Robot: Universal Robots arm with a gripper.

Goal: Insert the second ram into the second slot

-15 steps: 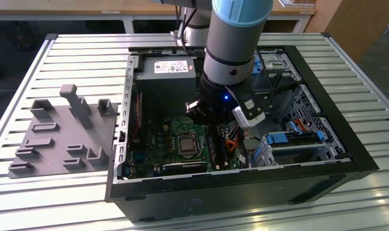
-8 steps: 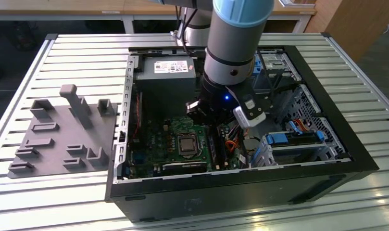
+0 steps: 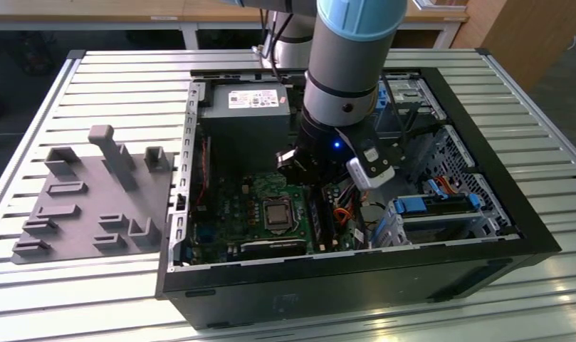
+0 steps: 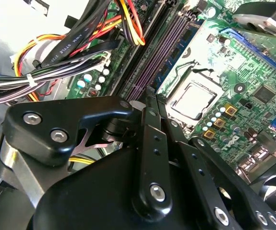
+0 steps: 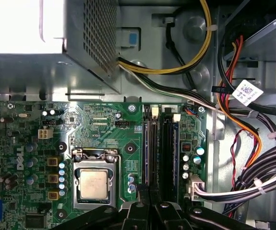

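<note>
My black, jointed metal gripper [image 5: 150,209] hangs over the purple memory slots [image 4: 153,56] of the green motherboard [image 5: 104,129], inside the open black steel case [image 3: 364,267]. It is shut and clamps nothing. A thin blue ram [image 4: 177,53] stands on edge in the slot nearest the square, shiny CPU [image 5: 92,185], away from the bundled cables [image 5: 253,182]. The perforated grey power supply [image 3: 245,117] fills the case's far corner.

Exterior overlooks case [image 3: 478,214]; wrist views close above motherboard [image 5: 104,129].
</note>
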